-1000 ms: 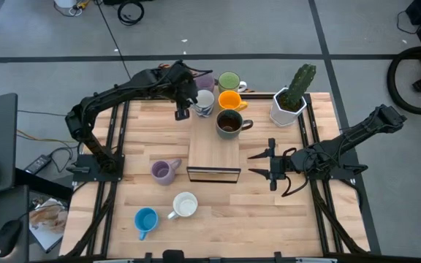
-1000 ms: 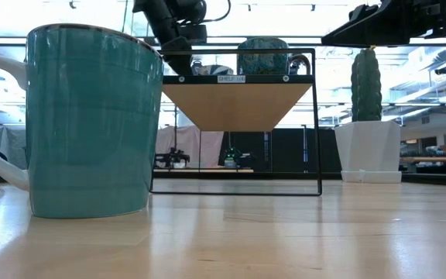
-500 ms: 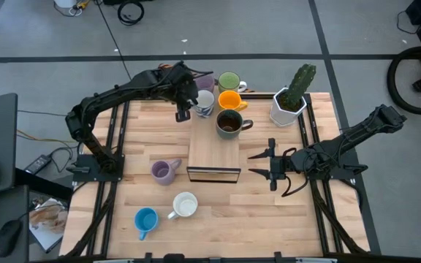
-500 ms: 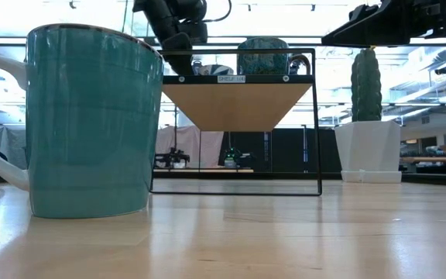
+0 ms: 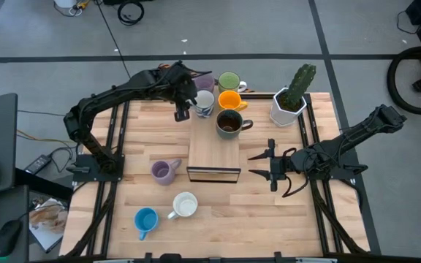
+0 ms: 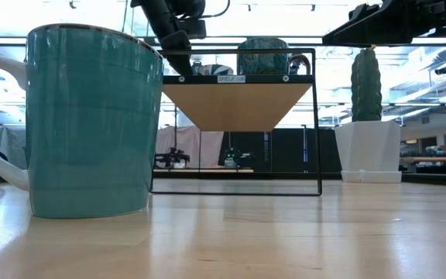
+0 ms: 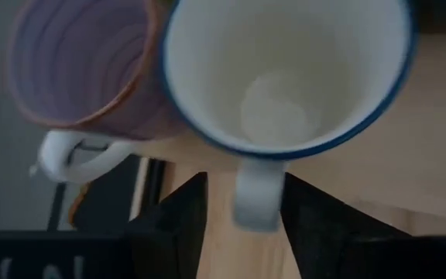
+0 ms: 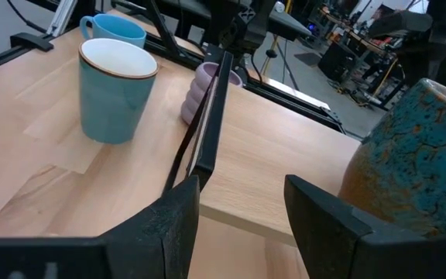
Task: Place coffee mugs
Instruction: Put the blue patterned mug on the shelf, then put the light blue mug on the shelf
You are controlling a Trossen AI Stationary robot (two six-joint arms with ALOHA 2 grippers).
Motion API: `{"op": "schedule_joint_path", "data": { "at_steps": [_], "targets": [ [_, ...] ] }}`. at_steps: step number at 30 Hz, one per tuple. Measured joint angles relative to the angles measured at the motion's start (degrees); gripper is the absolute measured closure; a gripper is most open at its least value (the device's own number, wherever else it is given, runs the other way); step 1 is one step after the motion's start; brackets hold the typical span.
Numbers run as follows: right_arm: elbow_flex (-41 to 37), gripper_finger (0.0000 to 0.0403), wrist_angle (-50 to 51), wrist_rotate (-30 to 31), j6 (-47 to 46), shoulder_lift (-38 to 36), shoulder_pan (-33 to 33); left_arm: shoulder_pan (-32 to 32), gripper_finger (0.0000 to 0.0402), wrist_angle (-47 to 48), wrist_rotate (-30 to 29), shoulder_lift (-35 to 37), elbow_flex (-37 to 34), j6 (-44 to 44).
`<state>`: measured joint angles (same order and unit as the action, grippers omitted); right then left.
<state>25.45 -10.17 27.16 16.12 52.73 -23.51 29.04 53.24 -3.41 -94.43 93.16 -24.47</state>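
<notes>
My left gripper (image 5: 182, 111) is open at the table's far side. Its fingers stand on either side of the handle (image 7: 258, 198) of the white-grey patterned mug (image 5: 204, 102), which stands upright beside a lilac mug (image 5: 205, 80). Green (image 5: 229, 80) and orange (image 5: 229, 100) mugs stand on the wooden shelf (image 5: 214, 153). A dark grey-green mug (image 5: 229, 123) stands on the shelf. A second lilac mug (image 5: 165, 171), a white-inside mug (image 5: 185, 205) and a blue mug (image 5: 145, 219) stand on the near left. My right gripper (image 5: 269, 165) is open and empty, right of the shelf.
A white faceted pot with a green cactus (image 5: 289, 102) stands at the far right. The shelf's black wire frame (image 6: 316, 124) rises above the table's middle. Bare wood lies at the near right (image 5: 269, 219). Black rails run along both side edges.
My left gripper has risen a little by the patterned mug. The mugs have stayed in place.
</notes>
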Motion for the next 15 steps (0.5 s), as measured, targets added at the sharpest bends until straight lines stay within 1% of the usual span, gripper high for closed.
{"op": "schedule_joint_path", "data": {
  "at_steps": [2, 7, 11, 15],
  "targets": [
    [0.0, 0.0207, 0.0, 0.0, 0.0, 0.0, 0.0, -0.1, 0.0225, 0.8, -1.3, 0.0, 0.8, 0.0],
    [0.0, 0.0207, 0.1, 0.0, 0.0, 0.0, 0.0, -0.4, 0.0207, 1.7, -1.5, 1.0, 2.6, -0.1],
    [0.0, 0.0207, 0.4, 0.0, 0.0, 0.0, 0.0, -0.7, 0.0203, 4.9, -1.4, 2.2, 4.6, 0.2],
    [0.0, 0.0207, 0.7, 0.0, -0.1, 0.0, 0.0, -1.3, 0.0202, 8.4, -1.3, 4.2, 5.3, 2.7]
  ]
}}
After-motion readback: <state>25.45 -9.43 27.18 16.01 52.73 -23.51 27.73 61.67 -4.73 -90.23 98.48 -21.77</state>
